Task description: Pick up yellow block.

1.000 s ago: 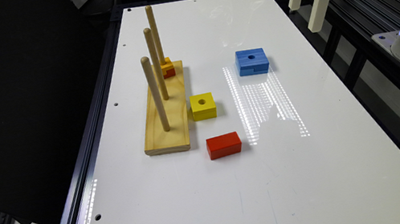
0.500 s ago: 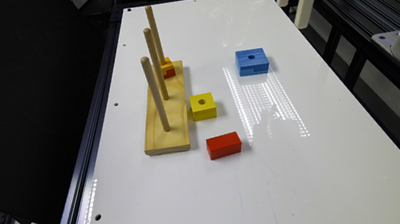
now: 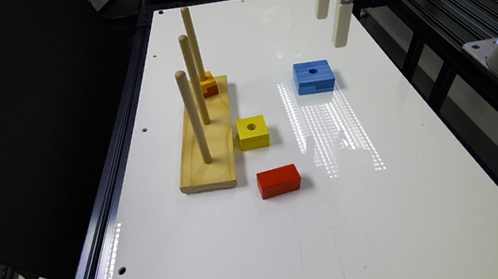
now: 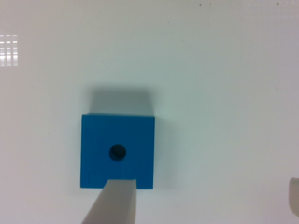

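The gripper [image 3: 332,9] hung in the air above the far part of the white table [image 3: 394,216], its two pale fingers [image 3: 342,22] pointing down and standing well apart with nothing between them; in the wrist view one finger [image 4: 112,203] crossed the near edge of the blue block [image 4: 117,151] while the tip of the other showed at the frame's edge, so the jaws were spread wide. The blue block [image 3: 314,76], with a round hole in its top, lay flat on the table just below and nearer the camera than the gripper. The yellow block [image 3: 253,132], also holed on top, sat on the table just beside the long edge of the wooden peg base [image 3: 208,136], well apart from the gripper and towards the exterior view's left of the blue block. A red block [image 3: 278,180] lay near the yellow one, closer to the camera. Three upright pegs [image 3: 193,116] rose from the base, and a small orange-yellow piece [image 3: 208,85] sat at its far end, probably against the last peg, though that contact was hard to make out.
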